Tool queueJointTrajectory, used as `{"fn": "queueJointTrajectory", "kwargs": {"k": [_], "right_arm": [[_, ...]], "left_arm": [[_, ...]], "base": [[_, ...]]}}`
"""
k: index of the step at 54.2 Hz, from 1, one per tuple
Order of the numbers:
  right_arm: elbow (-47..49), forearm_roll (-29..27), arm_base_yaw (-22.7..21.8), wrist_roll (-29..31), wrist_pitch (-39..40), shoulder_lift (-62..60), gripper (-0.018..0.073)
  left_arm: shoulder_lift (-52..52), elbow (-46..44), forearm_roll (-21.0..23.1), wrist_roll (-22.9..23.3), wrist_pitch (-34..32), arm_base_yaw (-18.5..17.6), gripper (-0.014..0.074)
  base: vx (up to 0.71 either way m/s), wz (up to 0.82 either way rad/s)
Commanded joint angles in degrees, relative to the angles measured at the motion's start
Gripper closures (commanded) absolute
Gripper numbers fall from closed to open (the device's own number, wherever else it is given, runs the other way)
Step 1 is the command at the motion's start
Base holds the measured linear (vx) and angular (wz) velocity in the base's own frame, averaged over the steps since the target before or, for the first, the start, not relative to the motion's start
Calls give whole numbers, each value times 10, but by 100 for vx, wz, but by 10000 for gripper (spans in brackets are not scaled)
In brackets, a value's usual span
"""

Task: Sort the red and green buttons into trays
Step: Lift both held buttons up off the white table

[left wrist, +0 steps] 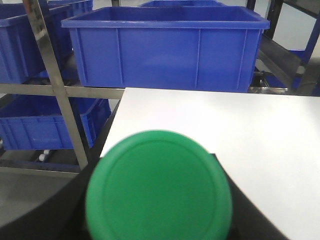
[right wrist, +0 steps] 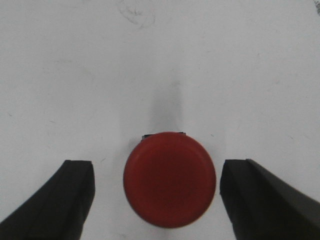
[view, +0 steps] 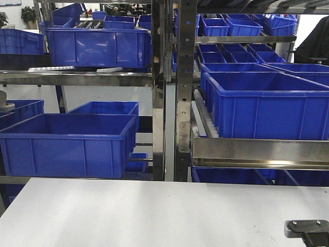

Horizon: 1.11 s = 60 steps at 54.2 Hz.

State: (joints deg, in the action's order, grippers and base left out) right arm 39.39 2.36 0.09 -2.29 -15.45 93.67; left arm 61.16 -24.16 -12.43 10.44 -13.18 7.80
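Observation:
The green button [left wrist: 159, 185] fills the bottom of the left wrist view, its round cap facing the camera. My left gripper [left wrist: 159, 212] is shut on it, with dark fingers [left wrist: 47, 215] showing on both sides behind the cap. The red button [right wrist: 170, 180] stands cap-up on the white table [right wrist: 160, 60]. My right gripper [right wrist: 157, 167] is open around it, and a gap shows between the cap and each black finger [right wrist: 65, 195]. Neither tray is in view.
Beyond the far edge of the white table [view: 154, 211] stand metal racks [view: 182, 103] holding several deep blue crates [view: 67, 144]. One crate [left wrist: 165, 47] sits just past the table's edge in the left wrist view. A dark arm part [view: 307, 230] shows at the front view's bottom right.

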Motion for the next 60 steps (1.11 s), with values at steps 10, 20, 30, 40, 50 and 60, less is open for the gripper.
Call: {"fn": "queueJointTrajectory", "kwargs": {"k": [10, 20, 30, 40, 50, 60], "right_arm": [[16, -9, -3, -12, 51, 21, 115], [16, -9, -3, -12, 66, 37, 271], [16, -9, -3, -5, 93, 39, 483], [16, -17, -1, -5, 90, 14, 574], [16, -17, -1, -2, 105, -79, 573], [16, -16, -1, 39, 125, -206, 570]], "left_arm": [[-12, -14, 4, 5, -45, 0, 602], [-12, -14, 4, 5, -46, 0, 602], [-15, -14, 3, 5, -72, 0, 602], [-28, -16, -32, 17, -111, -1, 602], [-49, -37, -126, 96, -113, -1, 602], [-56, -83, -240, 245, -123, -3, 602]], "base": [[0, 0], [0, 0], [0, 0], [0, 0], [0, 0], [0, 0]]}}
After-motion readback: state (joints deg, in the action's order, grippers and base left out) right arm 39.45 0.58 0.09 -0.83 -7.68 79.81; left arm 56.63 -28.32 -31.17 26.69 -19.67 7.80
